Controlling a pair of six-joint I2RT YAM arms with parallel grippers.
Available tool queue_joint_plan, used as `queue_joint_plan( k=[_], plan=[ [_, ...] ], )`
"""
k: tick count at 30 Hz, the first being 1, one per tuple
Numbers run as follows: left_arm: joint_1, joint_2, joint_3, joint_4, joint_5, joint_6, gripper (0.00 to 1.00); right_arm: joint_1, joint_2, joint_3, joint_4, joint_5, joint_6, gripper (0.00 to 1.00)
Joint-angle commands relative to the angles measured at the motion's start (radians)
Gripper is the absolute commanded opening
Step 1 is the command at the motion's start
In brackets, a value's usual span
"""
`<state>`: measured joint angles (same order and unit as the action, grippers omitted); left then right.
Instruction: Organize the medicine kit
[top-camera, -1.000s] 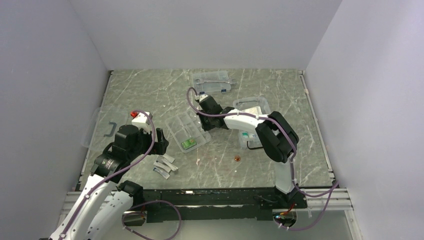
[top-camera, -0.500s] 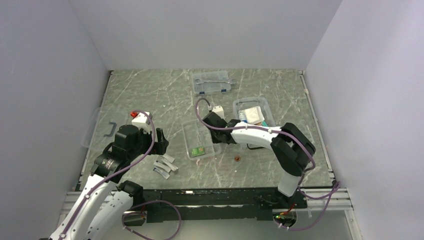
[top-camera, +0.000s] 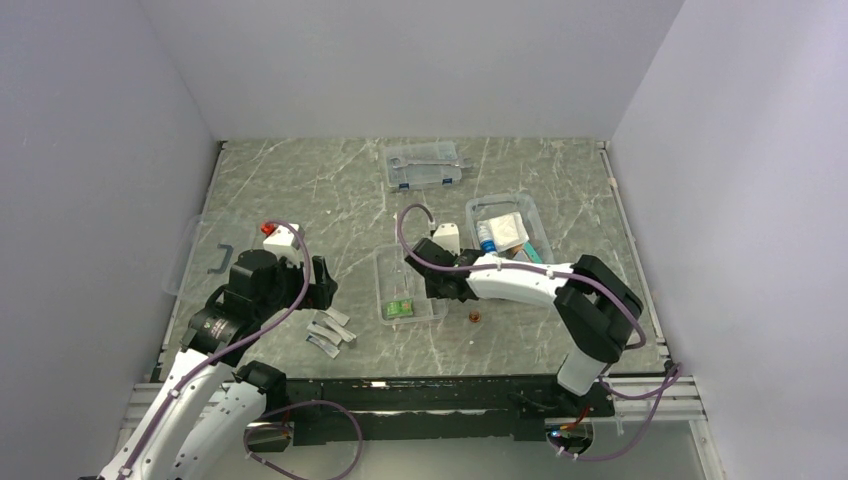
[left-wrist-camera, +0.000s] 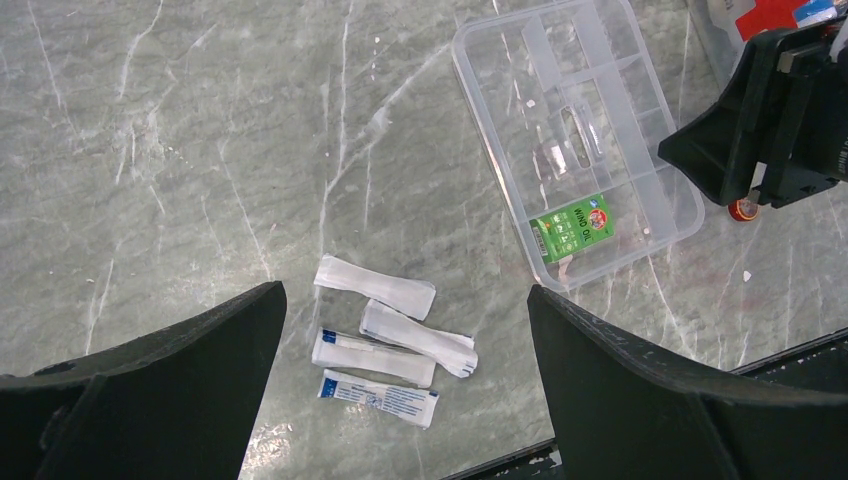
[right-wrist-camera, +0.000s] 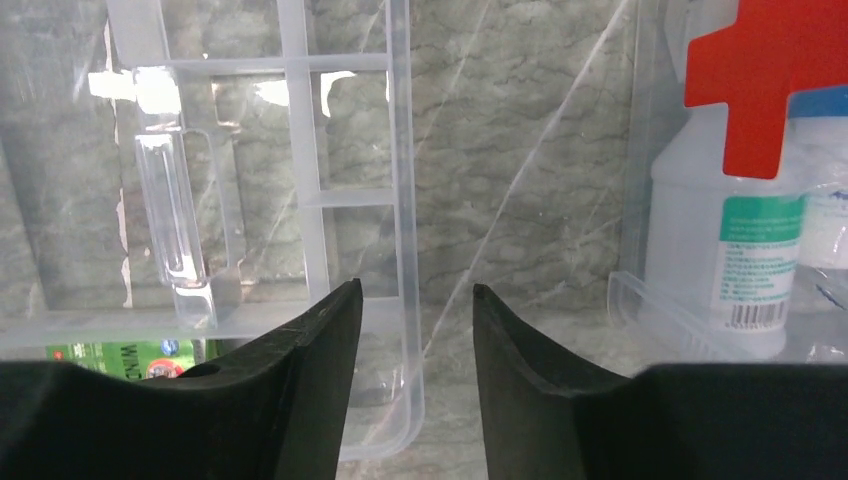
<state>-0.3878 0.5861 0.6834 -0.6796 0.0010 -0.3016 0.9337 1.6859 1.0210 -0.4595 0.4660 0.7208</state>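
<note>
I see bright, even light from above on the tabletop (top-camera: 300, 190), only soft shadows, white glare on the clear tray (right-wrist-camera: 402, 250), and the right fingers (right-wrist-camera: 250, 400) look dark and a bit blurry up close.

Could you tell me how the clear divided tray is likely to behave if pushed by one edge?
The divided tray looks thin and nearly empty, so probably light and quick to slide on the smooth table. Its green packet lies loose and may shift.
</note>
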Motion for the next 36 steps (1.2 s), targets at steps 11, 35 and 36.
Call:
queue_joint_plan(
  k=[11,35,36],
  plan=[
    [-0.003,-0.010,0.030,0.011,-0.010,-0.006,0.99,0.037,-0.338,-0.131,-0.108,0.043,0.138,0.55],
    [-0.005,0.008,0.034,0.005,-0.010,-0.007,0.99,0.039,-0.475,-0.364,-0.143,0.003,0.312,0.61],
    [-0.005,0.008,0.034,0.005,-0.010,-0.007,0.99,0.038,-0.462,-0.369,-0.131,0.006,0.323,0.61]
  ],
)
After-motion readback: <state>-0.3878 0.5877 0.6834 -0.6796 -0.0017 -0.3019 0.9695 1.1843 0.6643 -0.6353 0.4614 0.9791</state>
